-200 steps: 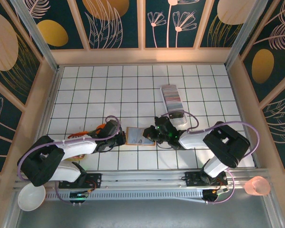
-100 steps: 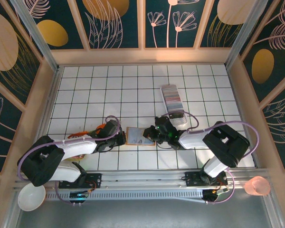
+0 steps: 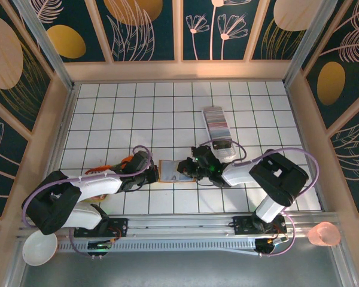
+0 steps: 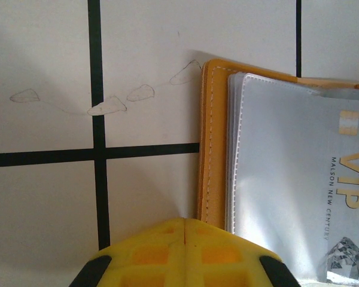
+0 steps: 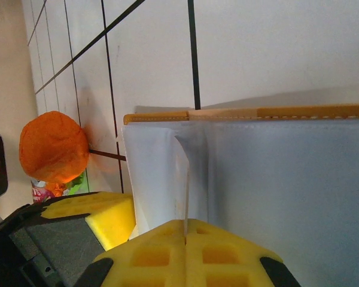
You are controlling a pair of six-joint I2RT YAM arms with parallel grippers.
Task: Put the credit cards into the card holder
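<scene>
The tan card holder (image 3: 169,170) lies open on the tiles between my two grippers, its clear sleeves up. In the left wrist view its stitched leather edge (image 4: 206,149) runs just right of my left gripper (image 4: 185,220), which is shut with nothing in it and sits at that edge. A VIP print shows inside the clear sleeve. My right gripper (image 5: 185,222) is shut on a thin credit card (image 5: 185,185) seen edge-on, its far end at a sleeve of the card holder (image 5: 245,113). More credit cards (image 3: 216,121) stand in a row farther back.
The long clear tray (image 3: 226,149) holding the card row lies behind the right arm. An orange ball-like object (image 5: 52,146) rests beside the left gripper's fingers (image 5: 110,218). A white bowl (image 3: 39,248) and a pink cup (image 3: 324,234) sit off the front corners.
My right gripper has slid a little to the left over the card holder with the card. The left arm has stayed still.
</scene>
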